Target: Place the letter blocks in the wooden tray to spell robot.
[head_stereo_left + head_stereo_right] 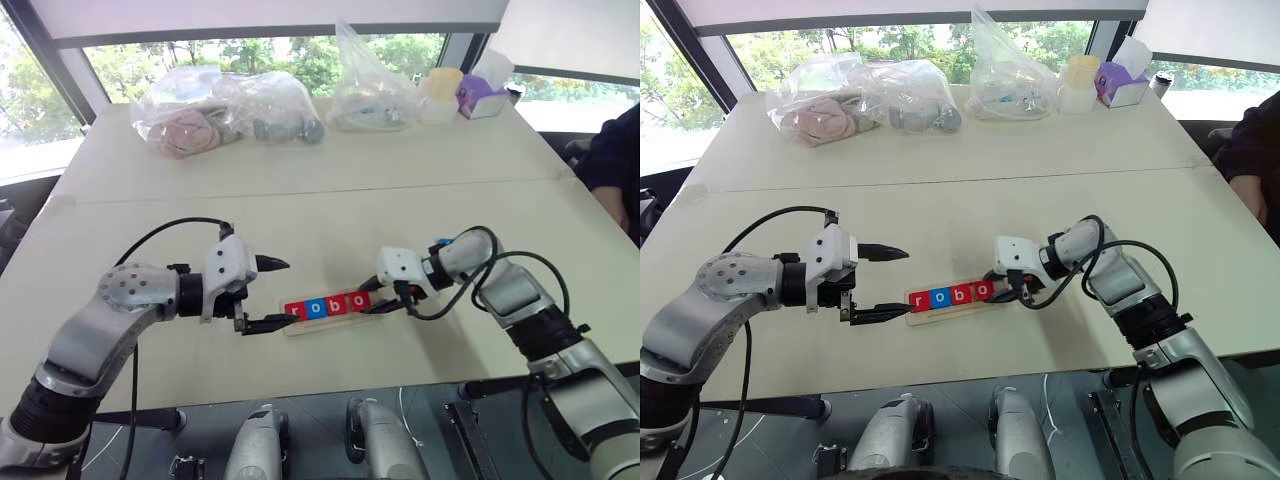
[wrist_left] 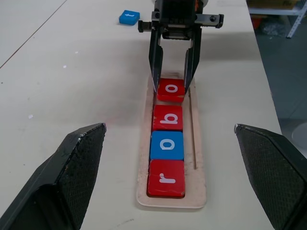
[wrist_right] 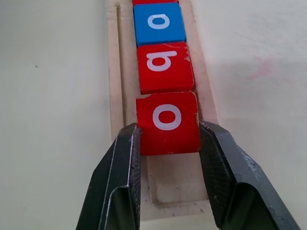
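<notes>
- Checking the wooden tray (image 2: pixel 144 143), you find three letter blocks seated in its slot, reading r (image 2: pixel 166 178), o (image 2: pixel 167 145), b (image 2: pixel 167 117) from the left gripper's end.
- Your right gripper (image 3: pixel 169 143) is clamped on the second red "o" block, one finger on each of two opposite side edges, with the block slightly raised over the fourth place and just behind the "b".
- One bare place remains in the tray beyond that block.
- A blue block (image 2: pixel 129 17), apparently the "t", lies on the table (image 1: pixel 300 180) well apart from the tray, past the right gripper.
- Your left gripper (image 1: pixel 268 295) hangs with its fingers wide apart at the tray's "r" end and holds nothing; I cannot tell whether the lower finger touches the tray.
- Judging by look, the blocks are light, stiff and smooth-faced, so they should neither bend nor crush but may skid or tip.
- Take the "t" by two opposite side edges, low on the block, keeping the letter face clear.
- The tray looks light; it may slide, so steady it at its end if needed.
</notes>
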Controlling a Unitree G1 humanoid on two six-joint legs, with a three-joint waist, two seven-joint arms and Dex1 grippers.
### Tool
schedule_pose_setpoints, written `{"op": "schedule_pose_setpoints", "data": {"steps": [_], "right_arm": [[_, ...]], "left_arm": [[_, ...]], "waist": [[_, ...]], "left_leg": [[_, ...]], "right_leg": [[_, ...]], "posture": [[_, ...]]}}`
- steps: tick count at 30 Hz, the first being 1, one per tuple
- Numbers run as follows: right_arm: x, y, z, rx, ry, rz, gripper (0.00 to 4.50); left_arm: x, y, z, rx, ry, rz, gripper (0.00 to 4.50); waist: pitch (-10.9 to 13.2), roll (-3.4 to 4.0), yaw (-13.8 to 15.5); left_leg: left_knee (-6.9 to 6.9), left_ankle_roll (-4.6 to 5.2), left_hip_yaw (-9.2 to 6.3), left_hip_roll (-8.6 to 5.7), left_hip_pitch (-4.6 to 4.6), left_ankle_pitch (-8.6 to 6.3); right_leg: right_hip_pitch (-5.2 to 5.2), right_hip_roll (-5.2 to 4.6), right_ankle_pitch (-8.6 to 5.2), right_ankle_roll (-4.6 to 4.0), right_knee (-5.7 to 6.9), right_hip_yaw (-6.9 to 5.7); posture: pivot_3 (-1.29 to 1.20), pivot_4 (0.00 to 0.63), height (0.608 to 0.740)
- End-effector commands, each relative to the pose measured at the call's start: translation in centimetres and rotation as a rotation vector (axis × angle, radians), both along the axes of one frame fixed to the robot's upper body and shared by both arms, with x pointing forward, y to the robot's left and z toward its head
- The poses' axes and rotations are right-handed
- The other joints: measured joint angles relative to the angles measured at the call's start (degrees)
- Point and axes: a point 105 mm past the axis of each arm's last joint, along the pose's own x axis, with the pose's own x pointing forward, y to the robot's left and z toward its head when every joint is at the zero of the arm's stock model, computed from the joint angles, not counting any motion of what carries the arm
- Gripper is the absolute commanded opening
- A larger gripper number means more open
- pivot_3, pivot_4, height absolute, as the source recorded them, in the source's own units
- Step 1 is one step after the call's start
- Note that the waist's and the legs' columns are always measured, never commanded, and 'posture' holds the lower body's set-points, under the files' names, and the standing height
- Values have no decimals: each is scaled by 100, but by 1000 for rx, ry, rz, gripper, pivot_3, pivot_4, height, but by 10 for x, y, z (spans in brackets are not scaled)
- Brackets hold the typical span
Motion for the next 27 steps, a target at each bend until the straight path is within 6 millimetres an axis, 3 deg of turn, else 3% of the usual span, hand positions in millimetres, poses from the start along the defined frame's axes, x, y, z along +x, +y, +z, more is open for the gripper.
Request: {"op": "schedule_pose_setpoints", "data": {"steps": [1,27], "right_arm": [[3,4,7,3,-27,18,1132],[8,3,3,-6,-42,6,1132]], "left_arm": [[-3,-3,9,-11,-38,-15,4500],[-3,-5,10,-17,-40,-18,4500]], "waist": [[0,0,-2],[-1,1,-3]], "left_leg": [[0,0,0,0,0,0],[0,-1,1,1,7,0]], "right_leg": [[0,0,0,0,0,0],[5,0,0,0,2,0]], "posture": [[0,150,740],[0,150,740]]}}
